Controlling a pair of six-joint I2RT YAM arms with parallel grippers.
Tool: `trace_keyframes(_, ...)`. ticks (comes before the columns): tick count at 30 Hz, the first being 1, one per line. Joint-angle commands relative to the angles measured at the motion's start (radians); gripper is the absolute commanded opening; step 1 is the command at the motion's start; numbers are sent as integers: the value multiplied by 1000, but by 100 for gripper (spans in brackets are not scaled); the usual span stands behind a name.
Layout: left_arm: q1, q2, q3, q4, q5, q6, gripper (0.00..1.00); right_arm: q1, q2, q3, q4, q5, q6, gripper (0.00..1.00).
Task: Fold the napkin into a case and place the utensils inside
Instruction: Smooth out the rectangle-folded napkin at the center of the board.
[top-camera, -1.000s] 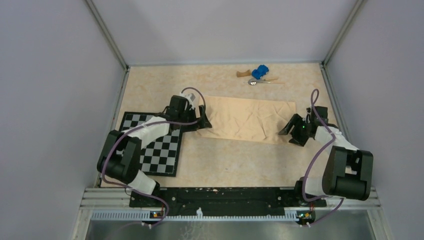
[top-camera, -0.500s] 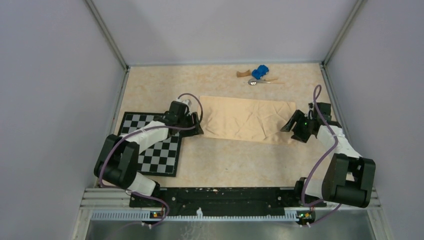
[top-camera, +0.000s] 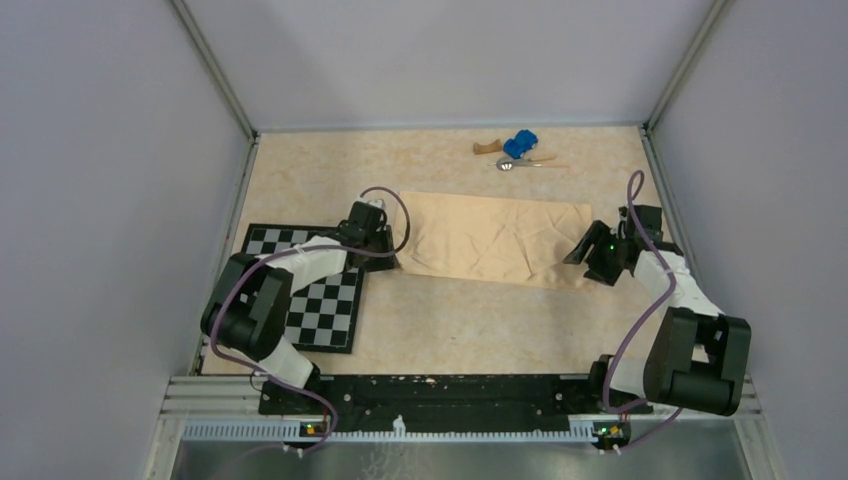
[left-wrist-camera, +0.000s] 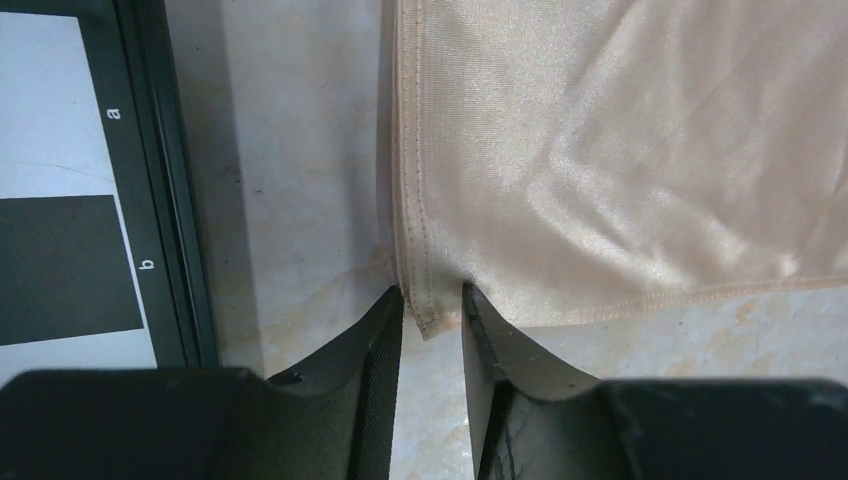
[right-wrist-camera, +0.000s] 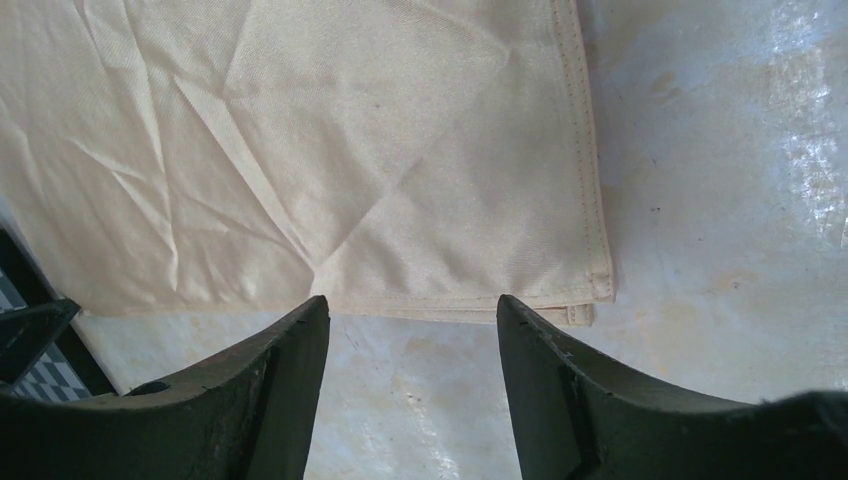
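Note:
The peach-orange napkin lies flat across the middle of the table, doubled over, with two layers showing at its near right corner. My left gripper sits at the napkin's near left corner. In the left wrist view its jaws stand narrow, a fingertip on each side of the hemmed corner, and a gap still shows between them. My right gripper is wide open just short of the napkin's near edge, with bare table between its fingers. A shiny spoon of the utensils lies at the far edge.
A blue toy car and a brown wooden block lie beside the spoon at the back. The checkerboard mat lies left of the napkin, under my left arm, and its dark border runs close to the left fingers.
My left gripper has slid left and nearer along the napkin's left edge to its near corner, and its jaws have narrowed a lot. The right gripper rose slightly.

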Motion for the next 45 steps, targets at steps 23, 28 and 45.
trace_keyframes(23,-103,-22,-114,-26,71,-139,5,-24,261,268,-116,226,-131,65)
trace_keyframes(28,-124,-104,-138,-76,55,-174,1,-15,355,393,-180,249,-182,65)
trace_keyframes(45,-126,-287,-89,-255,157,-47,53,-1,570,604,-288,227,-379,60)
